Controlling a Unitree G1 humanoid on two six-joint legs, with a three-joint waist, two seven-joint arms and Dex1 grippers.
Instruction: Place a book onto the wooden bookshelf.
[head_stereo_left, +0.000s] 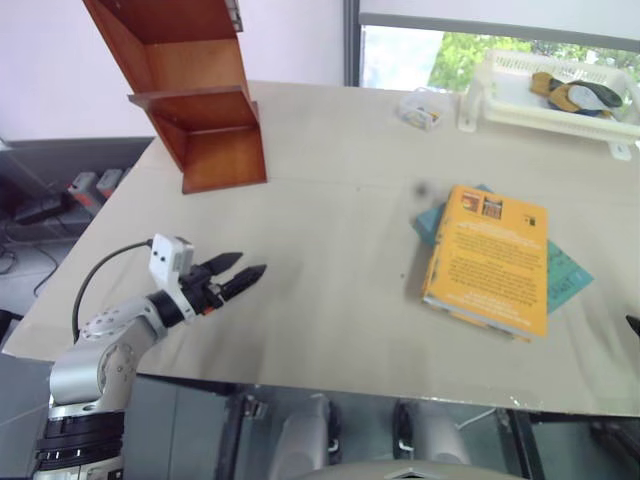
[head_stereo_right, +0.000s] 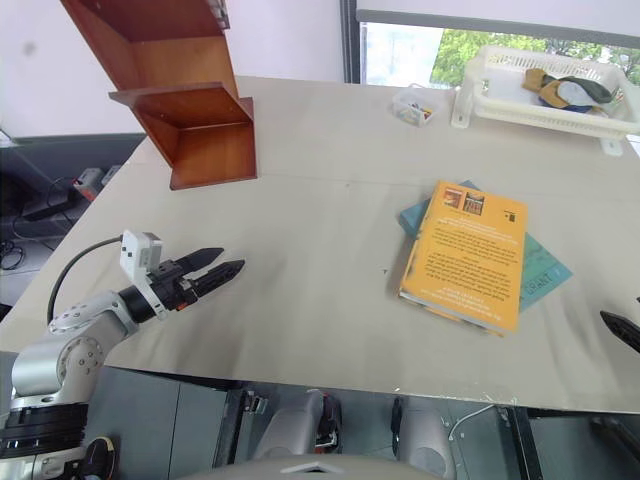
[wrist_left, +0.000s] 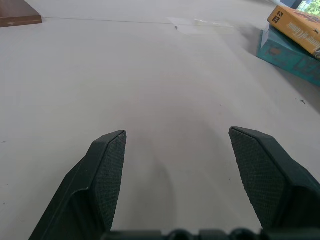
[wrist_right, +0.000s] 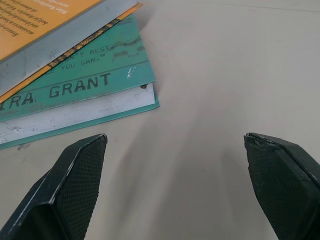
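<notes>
The book (head_stereo_left: 490, 260), thick and orange-yellow, lies flat on the right part of the table, stacked on a thinner teal book (head_stereo_left: 566, 275). The wooden bookshelf (head_stereo_left: 195, 100) stands tilted at the table's back left. My left gripper (head_stereo_left: 250, 264) hovers low over the front left of the table. It is open and empty, pointing right toward the books, which are well apart from it. In the right wrist view my right gripper (wrist_right: 175, 136) is open and empty. It sits just off the teal book's (wrist_right: 75, 85) corner, with the orange book (wrist_right: 40, 15) above that.
A white plastic basket (head_stereo_left: 497, 95) holding a few items stands at the back right, with a small clear box (head_stereo_left: 420, 110) beside it. The table's front edge (head_stereo_left: 330, 392) runs on my side of both grippers. Bare tabletop lies between the shelf and the books.
</notes>
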